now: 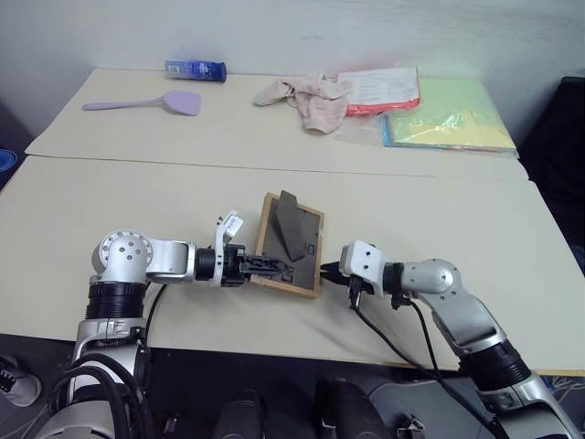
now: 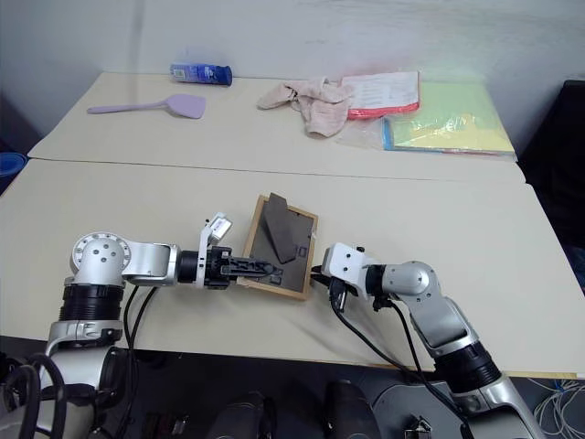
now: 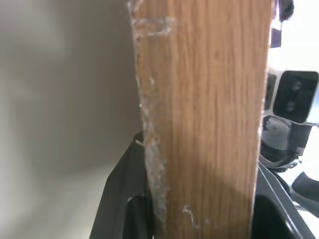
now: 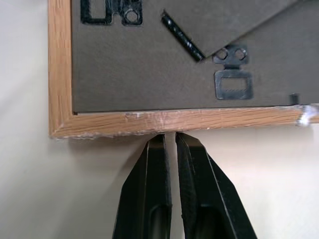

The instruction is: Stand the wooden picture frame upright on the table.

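Overhead, head views: picture frame [image 1: 291, 243] lies back-up on the bench [image 1: 439, 219] between both grippers. Left wrist view: left gripper [image 1: 271, 267], jaws pinching the frame's wooden edge. Right wrist view: right gripper [image 4: 169, 144], jaws pressed together, tips touching the frame's border.

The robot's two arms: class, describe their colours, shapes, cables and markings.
Both arms are silver-grey metal with rounded joint housings and black ribbed sections. The left gripper and the right gripper each have two slim black tapered fingers. White blocks sit at the wrists, the left one carrying a small white label. Black cables loop beneath both arms.
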Controlling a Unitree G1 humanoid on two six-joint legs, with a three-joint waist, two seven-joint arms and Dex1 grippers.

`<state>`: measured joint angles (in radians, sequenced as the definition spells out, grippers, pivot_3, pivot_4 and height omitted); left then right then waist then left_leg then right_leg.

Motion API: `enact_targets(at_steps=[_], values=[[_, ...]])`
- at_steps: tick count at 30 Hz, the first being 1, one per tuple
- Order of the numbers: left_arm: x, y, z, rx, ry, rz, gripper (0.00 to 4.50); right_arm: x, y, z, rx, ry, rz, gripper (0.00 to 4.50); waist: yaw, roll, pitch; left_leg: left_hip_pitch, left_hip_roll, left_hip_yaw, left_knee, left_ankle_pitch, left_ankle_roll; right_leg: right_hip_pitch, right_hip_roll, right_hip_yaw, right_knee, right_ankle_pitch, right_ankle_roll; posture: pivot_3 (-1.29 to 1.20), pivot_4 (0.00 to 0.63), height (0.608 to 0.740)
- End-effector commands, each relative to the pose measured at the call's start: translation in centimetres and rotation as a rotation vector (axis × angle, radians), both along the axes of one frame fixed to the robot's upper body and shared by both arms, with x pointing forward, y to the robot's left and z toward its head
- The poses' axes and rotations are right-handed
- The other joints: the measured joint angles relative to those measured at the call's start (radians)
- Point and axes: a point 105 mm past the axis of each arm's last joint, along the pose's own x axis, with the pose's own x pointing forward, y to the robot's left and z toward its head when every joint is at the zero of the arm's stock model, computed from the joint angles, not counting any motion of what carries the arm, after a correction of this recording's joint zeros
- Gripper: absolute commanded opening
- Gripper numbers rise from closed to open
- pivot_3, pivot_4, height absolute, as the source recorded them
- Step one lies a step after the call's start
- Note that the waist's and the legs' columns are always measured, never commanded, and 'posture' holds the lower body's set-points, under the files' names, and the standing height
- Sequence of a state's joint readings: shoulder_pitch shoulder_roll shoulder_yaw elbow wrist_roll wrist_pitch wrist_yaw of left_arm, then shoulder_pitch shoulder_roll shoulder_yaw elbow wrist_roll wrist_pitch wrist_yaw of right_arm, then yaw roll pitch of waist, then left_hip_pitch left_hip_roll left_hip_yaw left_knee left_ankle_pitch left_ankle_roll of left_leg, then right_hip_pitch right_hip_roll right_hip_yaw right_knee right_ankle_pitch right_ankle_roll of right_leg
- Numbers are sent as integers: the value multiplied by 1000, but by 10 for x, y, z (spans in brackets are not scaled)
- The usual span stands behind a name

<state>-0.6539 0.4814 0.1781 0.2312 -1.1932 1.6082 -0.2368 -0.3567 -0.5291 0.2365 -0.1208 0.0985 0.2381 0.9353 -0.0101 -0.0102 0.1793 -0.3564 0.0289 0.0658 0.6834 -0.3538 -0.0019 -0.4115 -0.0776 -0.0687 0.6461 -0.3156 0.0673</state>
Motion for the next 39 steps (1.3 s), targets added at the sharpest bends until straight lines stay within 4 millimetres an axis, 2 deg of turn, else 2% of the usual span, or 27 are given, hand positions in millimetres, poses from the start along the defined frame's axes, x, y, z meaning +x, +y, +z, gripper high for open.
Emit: enact_targets(at_steps=[1,3,7,12,15,19,22,25,28,31,34,37,39], values=[[3,13,17,16,-224,58,1257,-11,-7,41,206,26,52,697,-3,0,0,0,0,0,0,0,0,0,0,0,0,0,0,0,150,740],[3,18,19,59,-364,61,1257,-18,-7,54,276,82,110,1141,-7,0,0,0,0,0,0,0,0,0,0,0,0,0,0,0,150,740],[-5,13,14,114,-473,-28,1257,-11,8,78,409,173,116,2519,-15,0,0,2,0,0,0,0,-1,1,0,1,-2,0,-1,0,150,740],[-5,1,13,114,-515,-59,1257,3,39,82,409,208,137,4217,-14,0,0,1,0,0,-1,0,-1,0,0,1,-1,-1,-1,0,150,740],[-6,-3,12,116,-520,-70,1257,4,55,80,393,202,177,4217,-5,0,0,0,0,0,-1,0,0,0,-1,0,0,-1,-1,0,150,740],[-6,-1,14,99,-508,-53,1257,-12,58,89,413,179,279,4217,5,0,0,-1,-1,0,0,-1,2,0,-1,1,-1,0,0,0,150,740],[-6,3,17,77,-473,-38,1257,-27,51,96,418,143,355,4217,6,0,0,-1,0,0,-1,-1,2,0,-1,0,-1,0,0,0,150,740],[-6,6,22,62,-479,-28,1257,-38,38,89,355,85,399,4217,6,0,0,-1,0,0,-1,-1,2,0,-1,0,-1,0,0,0,150,740],[-11,5,27,14,-474,-46,1257,-37,30,86,334,35,395,4217,4,0,0,-1,0,0,-1,-1,2,0,-1,0,-2,0,0,0,150,740],[-14,6,36,-51,-452,-46,1257,-31,18,88,322,-99,374,4217,-1,0,0,-1,0,0,-1,-1,2,-1,0,1,-1,0,0,0,150,740],[-19,12,51,-180,-349,-58,1257,-23,-7,92,261,-301,342,4217,2,-1,0,-1,0,0,-1,-1,2,-1,0,0,-1,0,0,0,150,740],[-28,19,54,-220,-197,-121,1257,-20,-26,90,150,-501,334,4217,4,-1,1,-1,0,0,-1,-1,2,0,0,0,-2,0,0,0,150,740],[-34,22,53,-226,-117,-171,1257,-16,-30,87,60,-647,341,4217,2,-1,1,-1,0,0,-1,-1,2,0,0,1,-2,0,0,0,150,740]])
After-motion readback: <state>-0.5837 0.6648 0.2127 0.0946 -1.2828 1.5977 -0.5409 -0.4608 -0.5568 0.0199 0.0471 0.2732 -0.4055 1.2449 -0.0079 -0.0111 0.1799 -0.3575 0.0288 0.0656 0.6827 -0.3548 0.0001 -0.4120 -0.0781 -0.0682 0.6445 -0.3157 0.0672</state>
